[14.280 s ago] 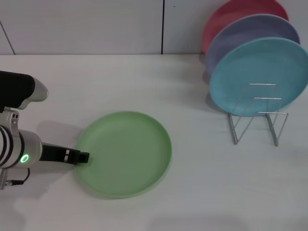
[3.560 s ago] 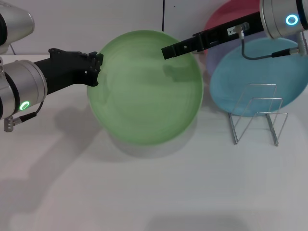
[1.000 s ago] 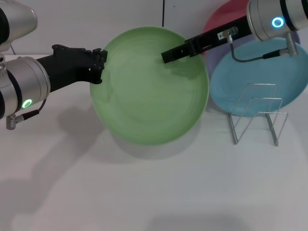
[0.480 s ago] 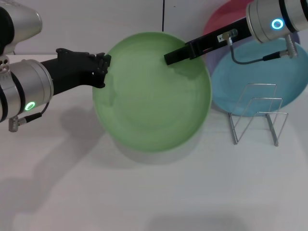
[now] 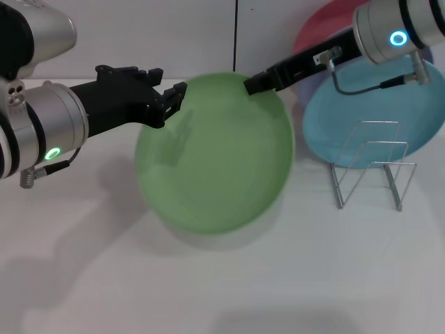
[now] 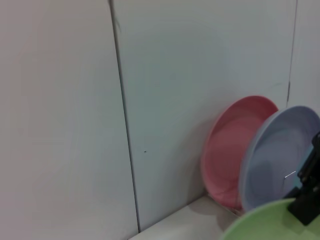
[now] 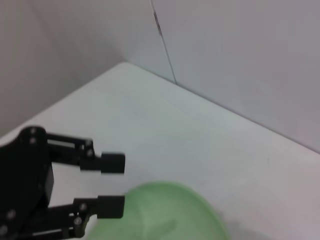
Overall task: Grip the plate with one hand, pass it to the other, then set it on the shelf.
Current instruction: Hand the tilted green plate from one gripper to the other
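The light-green plate (image 5: 215, 156) hangs tilted above the table, facing me. My right gripper (image 5: 253, 83), on the blue-ring arm, is shut on its top rim. My left gripper (image 5: 170, 81), on the green-ring arm, is open beside the plate's upper left rim, its fingers spread and off the rim. The right wrist view shows the open left gripper (image 7: 114, 185) next to the plate (image 7: 165, 212). The left wrist view shows the plate's rim (image 6: 265, 220) and the right gripper (image 6: 307, 202). The wire rack (image 5: 372, 170) stands at the right.
A teal plate (image 5: 375, 108), a lavender plate (image 5: 361, 45) and a pink plate (image 5: 327, 24) lean in the rack's rear slots against the wall. The rack's front loops are empty. White table (image 5: 222, 278) lies below.
My left gripper has opened and let go of the plate's left rim. The plate has swung lower and now hangs from the right gripper alone.
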`<state>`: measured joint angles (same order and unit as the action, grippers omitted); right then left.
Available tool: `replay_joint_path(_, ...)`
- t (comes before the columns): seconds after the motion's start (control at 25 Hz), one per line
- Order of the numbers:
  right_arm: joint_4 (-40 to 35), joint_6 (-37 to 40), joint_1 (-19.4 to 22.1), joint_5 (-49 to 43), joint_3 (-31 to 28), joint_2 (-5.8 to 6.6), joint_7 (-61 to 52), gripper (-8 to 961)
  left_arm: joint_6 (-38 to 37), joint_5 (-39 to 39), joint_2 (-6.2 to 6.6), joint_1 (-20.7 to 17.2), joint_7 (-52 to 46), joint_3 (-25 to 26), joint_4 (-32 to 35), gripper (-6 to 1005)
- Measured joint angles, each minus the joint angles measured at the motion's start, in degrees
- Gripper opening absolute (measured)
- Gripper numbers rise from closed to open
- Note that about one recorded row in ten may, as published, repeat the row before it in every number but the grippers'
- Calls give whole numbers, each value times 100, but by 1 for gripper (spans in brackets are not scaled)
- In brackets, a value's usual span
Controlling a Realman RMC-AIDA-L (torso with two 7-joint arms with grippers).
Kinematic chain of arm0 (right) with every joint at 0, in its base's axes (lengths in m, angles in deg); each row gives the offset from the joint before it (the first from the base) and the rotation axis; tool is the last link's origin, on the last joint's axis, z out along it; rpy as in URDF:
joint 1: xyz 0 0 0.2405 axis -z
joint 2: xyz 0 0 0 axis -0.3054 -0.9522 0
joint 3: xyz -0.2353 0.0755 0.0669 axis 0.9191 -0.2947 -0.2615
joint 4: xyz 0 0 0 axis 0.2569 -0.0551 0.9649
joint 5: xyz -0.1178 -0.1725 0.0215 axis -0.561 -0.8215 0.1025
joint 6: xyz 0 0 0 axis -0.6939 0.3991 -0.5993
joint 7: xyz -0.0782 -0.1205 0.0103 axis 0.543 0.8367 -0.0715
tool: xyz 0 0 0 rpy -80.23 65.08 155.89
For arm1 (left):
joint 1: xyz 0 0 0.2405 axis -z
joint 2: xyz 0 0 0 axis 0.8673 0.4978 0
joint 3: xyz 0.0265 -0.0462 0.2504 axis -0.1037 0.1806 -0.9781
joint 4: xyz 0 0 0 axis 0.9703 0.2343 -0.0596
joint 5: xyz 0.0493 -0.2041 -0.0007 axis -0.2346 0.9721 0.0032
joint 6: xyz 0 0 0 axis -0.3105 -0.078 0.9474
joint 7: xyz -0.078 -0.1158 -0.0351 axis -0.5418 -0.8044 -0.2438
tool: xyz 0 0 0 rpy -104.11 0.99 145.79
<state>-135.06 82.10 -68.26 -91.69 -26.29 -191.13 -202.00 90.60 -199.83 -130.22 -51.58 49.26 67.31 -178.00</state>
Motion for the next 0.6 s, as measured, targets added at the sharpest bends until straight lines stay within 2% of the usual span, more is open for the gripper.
replay_joint_path(0.08,-57,0,0,-90,40,-29,-1,130,-5,2,2,0,1,8,-11,293)
replay_joint_path(0.2,-194,-2,5,-269,111,-110,-29,89,-29,7,4,-22,11,33,-96,437)
replay_joint_path(0.28,-205,-2,6,-275,112,-114,-32,68,-33,7,5,-27,13,50,-110,533)
replay_joint_path(0.6,-475,75,19,-375,100,-107,-9,44,-152,-6,8,-88,21,185,-147,695)
